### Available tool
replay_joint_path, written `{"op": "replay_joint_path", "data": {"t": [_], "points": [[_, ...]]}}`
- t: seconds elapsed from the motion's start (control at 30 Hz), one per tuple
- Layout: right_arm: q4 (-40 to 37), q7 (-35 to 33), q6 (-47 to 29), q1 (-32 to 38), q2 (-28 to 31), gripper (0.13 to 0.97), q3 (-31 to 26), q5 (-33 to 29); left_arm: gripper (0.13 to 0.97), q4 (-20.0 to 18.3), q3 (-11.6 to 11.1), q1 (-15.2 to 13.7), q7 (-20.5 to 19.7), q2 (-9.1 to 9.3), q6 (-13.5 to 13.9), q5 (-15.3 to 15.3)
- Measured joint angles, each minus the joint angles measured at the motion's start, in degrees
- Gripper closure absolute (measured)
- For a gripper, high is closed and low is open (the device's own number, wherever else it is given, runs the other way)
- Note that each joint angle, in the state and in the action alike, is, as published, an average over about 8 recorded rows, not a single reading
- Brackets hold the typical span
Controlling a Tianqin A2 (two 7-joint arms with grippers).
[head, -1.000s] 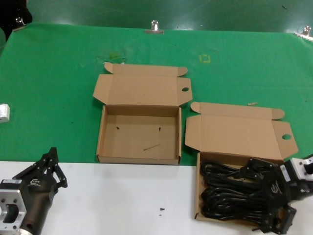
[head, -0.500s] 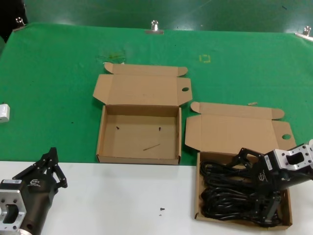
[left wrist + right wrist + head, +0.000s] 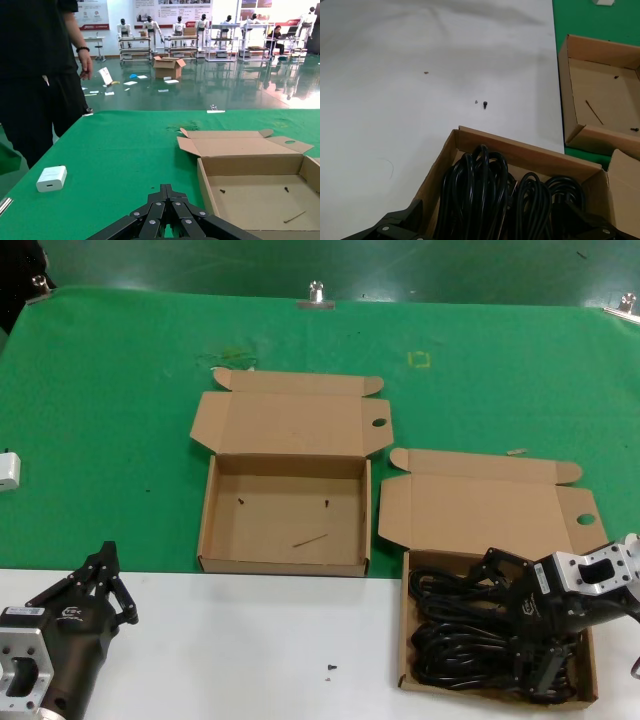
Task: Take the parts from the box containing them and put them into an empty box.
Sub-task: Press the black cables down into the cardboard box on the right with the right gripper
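Now right gripper (image 3: pixel 520 625), jaws apart, hangs over cables (image 3: pixel 470 640) in the full box (image 3: pixel 403 640); bundles look floppy, tangle-prone, best pinched mid-coil; left gripper (image 3: pixel 100 585) parked, jaws seemingly together.

My right tool (image 3: pixel 520 630) sat over the crowded cables (image 3: pixel 460 640), while the empty box (image 3: pixel 285 515) lay open and unobstructed.

The black cables (image 3: pixel 470 640) are lying coiled in long bundles inside the full box (image 3: pixel 403 640), directly under the right gripper (image 3: pixel 525 635). The empty box (image 3: pixel 285 560) is sitting open, lid back, well apart on that gripper's left, specks on its base.
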Motion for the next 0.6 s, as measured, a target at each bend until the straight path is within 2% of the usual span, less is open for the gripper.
{"op": "replay_joint_path", "data": {"t": [0.47, 0.6], "points": [[1.55, 1.1, 0.03, -1.09, 0.57, 0.162, 0.57, -0.55, 0.958, 0.0, 0.0, 0.21, 0.0, 0.0, 0.0, 0.0], [2.09, 1.36, -0.01, -1.41, 0.77, 0.213, 0.7, -0.61, 0.958, 0.0, 0.0, 0.38, 0.0, 0.0, 0.0, 0.0]]}}
